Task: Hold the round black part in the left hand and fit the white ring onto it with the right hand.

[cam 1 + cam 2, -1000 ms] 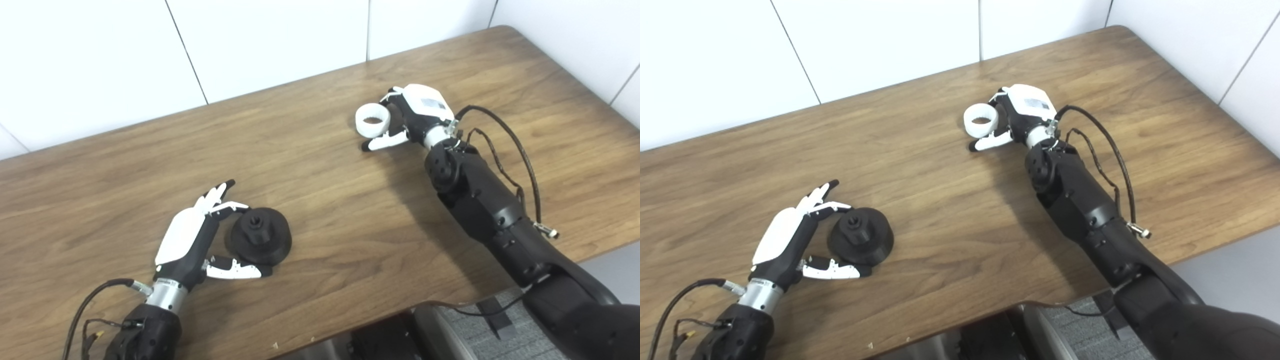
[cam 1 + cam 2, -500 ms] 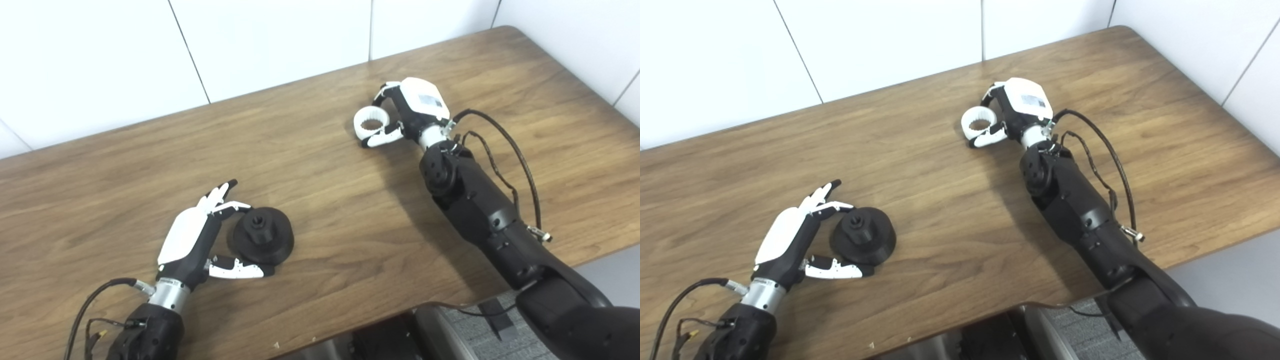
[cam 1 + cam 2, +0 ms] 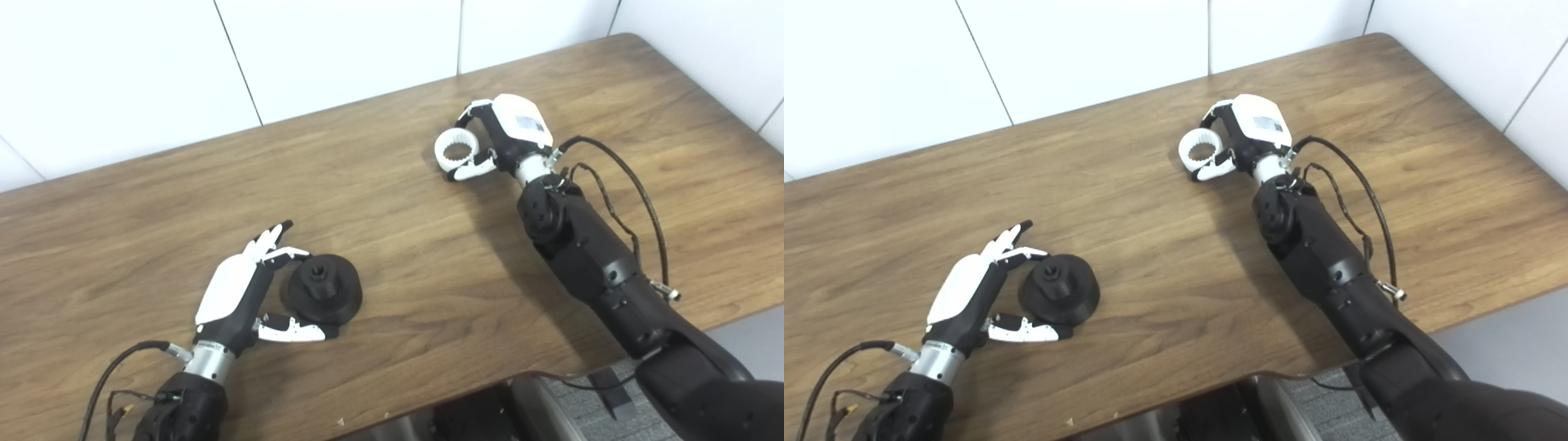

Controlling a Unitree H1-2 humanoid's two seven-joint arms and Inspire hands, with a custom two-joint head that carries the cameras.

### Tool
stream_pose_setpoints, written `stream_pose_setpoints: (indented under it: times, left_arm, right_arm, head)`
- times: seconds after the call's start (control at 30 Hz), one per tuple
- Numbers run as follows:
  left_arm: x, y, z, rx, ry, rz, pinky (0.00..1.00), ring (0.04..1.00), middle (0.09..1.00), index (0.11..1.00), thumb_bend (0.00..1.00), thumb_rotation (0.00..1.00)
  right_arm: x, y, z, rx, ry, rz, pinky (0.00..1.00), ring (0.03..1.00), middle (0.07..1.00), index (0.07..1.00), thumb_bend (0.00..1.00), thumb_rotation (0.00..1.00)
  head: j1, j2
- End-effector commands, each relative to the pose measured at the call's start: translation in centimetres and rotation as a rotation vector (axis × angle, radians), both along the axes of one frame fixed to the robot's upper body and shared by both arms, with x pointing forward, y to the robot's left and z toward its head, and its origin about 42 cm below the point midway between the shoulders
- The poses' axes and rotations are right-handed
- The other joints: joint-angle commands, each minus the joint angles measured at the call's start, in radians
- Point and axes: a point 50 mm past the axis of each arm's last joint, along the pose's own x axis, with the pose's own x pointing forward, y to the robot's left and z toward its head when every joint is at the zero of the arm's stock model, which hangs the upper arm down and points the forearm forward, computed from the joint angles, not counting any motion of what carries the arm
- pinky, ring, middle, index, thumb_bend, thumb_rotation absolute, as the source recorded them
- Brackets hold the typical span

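On the wooden table point(image 3: 380, 202), our right hand point(image 3: 511, 131) pinches the white ring point(image 3: 456, 150); our left hand point(image 3: 245, 294), fingers apart, should firmly close around the round black part point(image 3: 323, 295).

white ring point(image 3: 456, 151), black part point(image 3: 321, 296) (brown table point(image 3: 398, 245))

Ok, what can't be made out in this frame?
- Both views: whether the right hand has lifted the white ring off the table.
- Both views: whether the left hand actually touches the round black part.
- Ring's inner teeth: too small.
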Motion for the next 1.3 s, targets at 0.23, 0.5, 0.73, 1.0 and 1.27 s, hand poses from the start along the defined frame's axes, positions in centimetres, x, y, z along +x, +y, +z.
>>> stream_pose_setpoints:
  times: [0.23, 0.5, 0.73, 1.0, 1.27]
  left_arm:
    - [0.7, 0.1, 1.2, -0.009, -0.059, 0.002, 1.0, 1.0, 1.0, 0.609, 0.94, 0.35]
    - [0.8, 0.1, 1.4, -0.002, -0.059, 0.006, 1.0, 1.0, 1.0, 0.612, 0.94, 0.36]
    - [0.9, -0.1, 1.5, -0.009, -0.061, 0.008, 1.0, 1.0, 1.0, 0.609, 0.94, 0.35]
    - [1.0, -0.7, 1.5, -0.011, -0.072, 0.007, 1.0, 1.0, 1.0, 0.608, 0.94, 0.37]
    - [1.2, -2.0, 1.6, -0.015, -0.061, 0.017, 1.0, 1.0, 1.0, 0.609, 0.95, 0.36]
  right_arm:
    - [-0.5, 0.1, 3.3, 0.002, -0.147, 0.035, 0.86, 0.856, 0.82, 0.486, 0.52, 0.15]
    - [-1.5, 0.9, 4.7, 0.029, -0.202, 0.073, 0.87, 0.866, 0.83, 0.487, 0.51, 0.16]
    - [-2.9, 1.8, 5.3, 0.055, -0.218, 0.121, 0.87, 0.869, 0.831, 0.488, 0.52, 0.16]
    - [-4.8, 2.4, 5.7, 0.073, -0.221, 0.172, 0.86, 0.867, 0.831, 0.489, 0.52, 0.16]
    - [-6.4, 2.8, 5.7, 0.091, -0.225, 0.231, 0.86, 0.854, 0.823, 0.489, 0.52, 0.15]
  head:
    - [0.001, 0.001]
    - [0.009, 0.004]
    - [0.034, 0.012]
    - [0.105, 0.025]
    - [0.215, 0.04]
